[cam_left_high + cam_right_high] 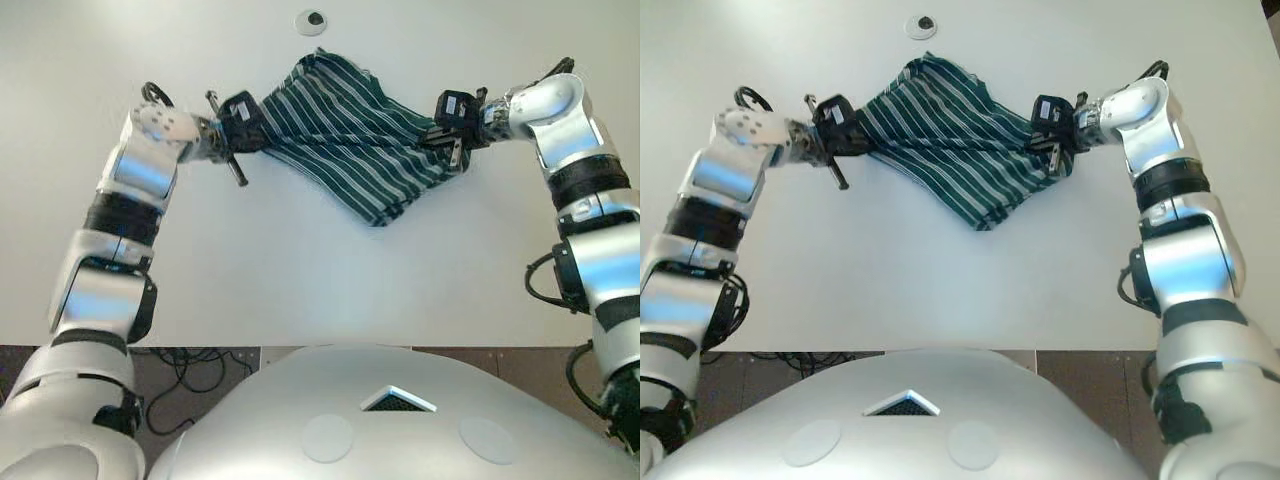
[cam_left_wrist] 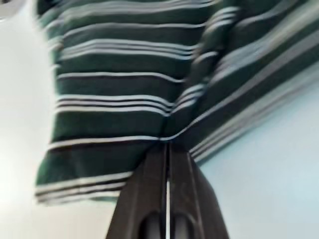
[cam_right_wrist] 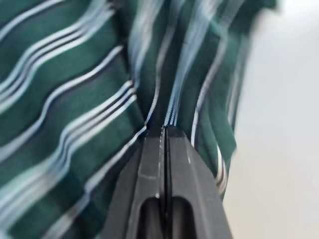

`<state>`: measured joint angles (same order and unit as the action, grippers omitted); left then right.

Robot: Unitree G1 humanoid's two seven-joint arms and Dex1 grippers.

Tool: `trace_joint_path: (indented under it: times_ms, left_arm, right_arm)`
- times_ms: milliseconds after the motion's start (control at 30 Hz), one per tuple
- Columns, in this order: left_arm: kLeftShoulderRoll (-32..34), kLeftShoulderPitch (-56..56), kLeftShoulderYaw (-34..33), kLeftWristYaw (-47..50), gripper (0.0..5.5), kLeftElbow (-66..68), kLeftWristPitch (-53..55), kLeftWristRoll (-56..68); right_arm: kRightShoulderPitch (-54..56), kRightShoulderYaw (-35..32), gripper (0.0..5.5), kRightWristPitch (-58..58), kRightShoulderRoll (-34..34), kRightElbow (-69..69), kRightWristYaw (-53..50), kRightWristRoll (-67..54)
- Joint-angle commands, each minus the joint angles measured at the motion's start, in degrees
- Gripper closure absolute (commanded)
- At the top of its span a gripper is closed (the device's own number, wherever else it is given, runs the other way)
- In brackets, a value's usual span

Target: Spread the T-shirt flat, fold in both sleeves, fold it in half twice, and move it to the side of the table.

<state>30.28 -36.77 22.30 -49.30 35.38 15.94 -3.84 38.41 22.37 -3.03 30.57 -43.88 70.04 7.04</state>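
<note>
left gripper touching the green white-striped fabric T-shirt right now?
Touching. Left wrist view: the left gripper has its fingers shut on a fold of the green striped T-shirt, no gap.

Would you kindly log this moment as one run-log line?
left gripper: shut on T-shirt | right gripper: shut on T-shirt | T-shirt: bunched, not flat, stretched between them over table

The left gripper (image 1: 854, 135) and right gripper (image 1: 1040, 134) pinch the T-shirt (image 1: 950, 150) (green, striped) stretched between them.
</note>
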Motion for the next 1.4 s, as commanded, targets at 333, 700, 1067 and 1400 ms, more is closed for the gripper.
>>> trace_joint_path:
  times_ms: [333, 700, 1067, 1400]
  left_arm:
    - [-1.15, 3.0, -10.2, 5.63, 5.3, -6.57, -13.65, 0.67]
    - [18.5, 54.63, -21.0, 3.86, 3.74, -52.77, -20.39, -5.98]
    - [19.74, 45.09, -9.02, 4.49, 3.74, -43.78, -35.8, -19.57]
    - [19.52, 36.0, -1.72, 0.95, 3.91, -37.51, -43.55, -20.96]
  right_arm:
    - [-21.54, -11.38, 5.31, 36.19, -0.95, 49.29, -11.44, -14.41]
    - [-46.87, -17.06, 3.59, -13.76, 18.72, 56.49, -9.58, -2.29]
    - [-36.54, -4.1, 3.59, -46.77, 13.48, 38.88, -29.22, 25.47]
    - [-30.62, 3.38, 4.34, -48.49, 11.44, 34.48, -33.71, 30.61]
